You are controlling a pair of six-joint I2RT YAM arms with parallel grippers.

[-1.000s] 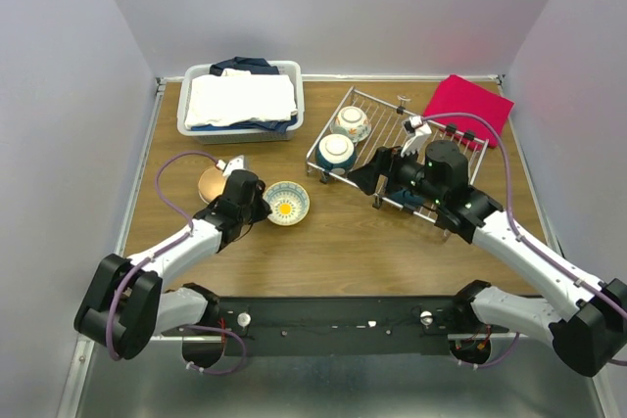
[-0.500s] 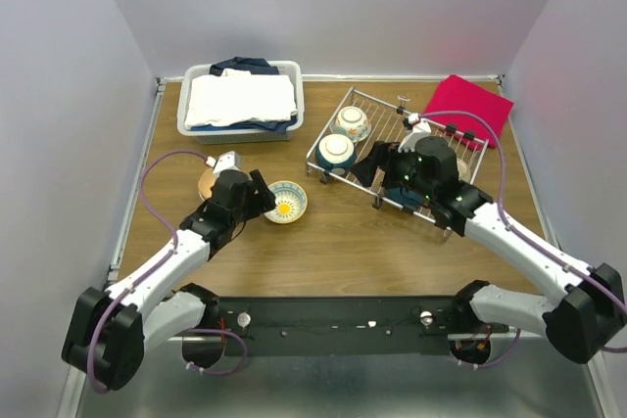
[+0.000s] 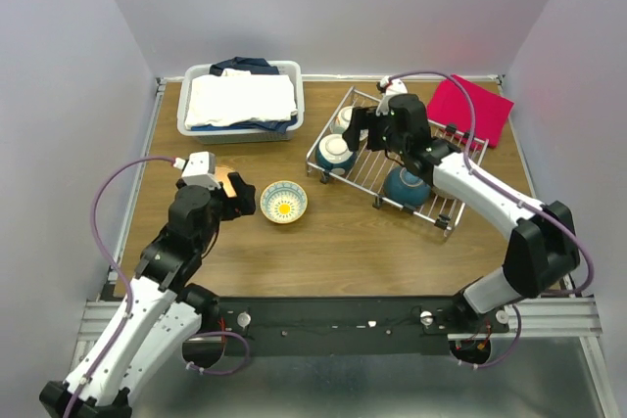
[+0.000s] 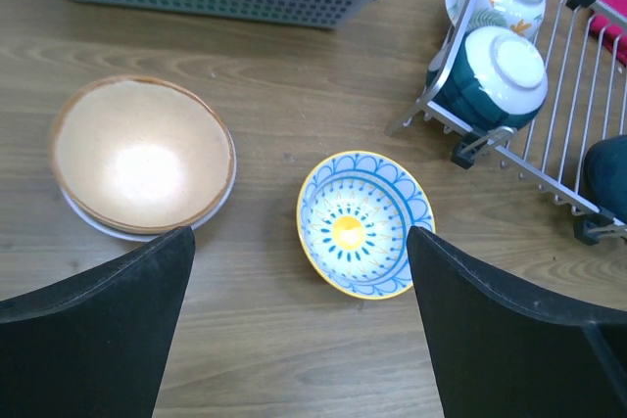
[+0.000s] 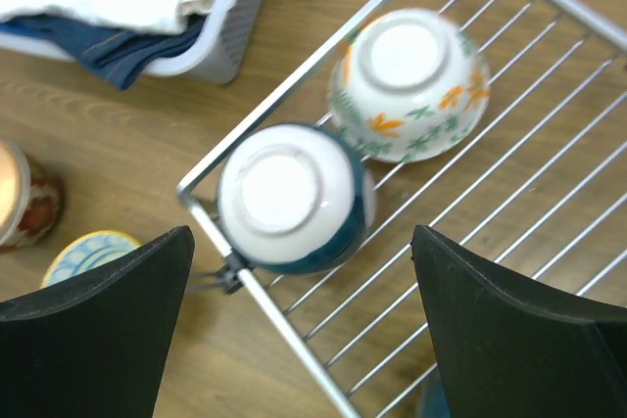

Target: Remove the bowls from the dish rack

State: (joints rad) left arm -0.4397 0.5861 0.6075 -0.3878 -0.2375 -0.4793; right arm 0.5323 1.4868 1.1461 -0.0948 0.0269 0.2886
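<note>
The wire dish rack (image 3: 364, 169) lies right of centre. A teal bowl (image 3: 335, 152) and a floral bowl (image 3: 345, 122) sit upside down in its left corner. A second teal bowl (image 3: 405, 186) rests near its front edge. My right gripper (image 3: 364, 130) hovers open above the corner pair, its fingers either side of the teal bowl (image 5: 289, 198), the floral bowl (image 5: 411, 80) beyond. A yellow-and-blue patterned bowl (image 3: 284, 202) stands upright on the table. My left gripper (image 3: 238, 198) hangs open to the left of it, holding nothing. Left of the patterned bowl (image 4: 364, 223) is a beige bowl (image 4: 142, 154).
A white bin of folded cloth (image 3: 240, 100) stands at the back left, close to the rack's corner. A red cloth (image 3: 470, 105) lies behind the rack at the back right. The beige bowl rests on another dish.
My left gripper opened and lifted. My right gripper swung from the rack's front to above the two corner bowls, uncovering the second teal bowl.
</note>
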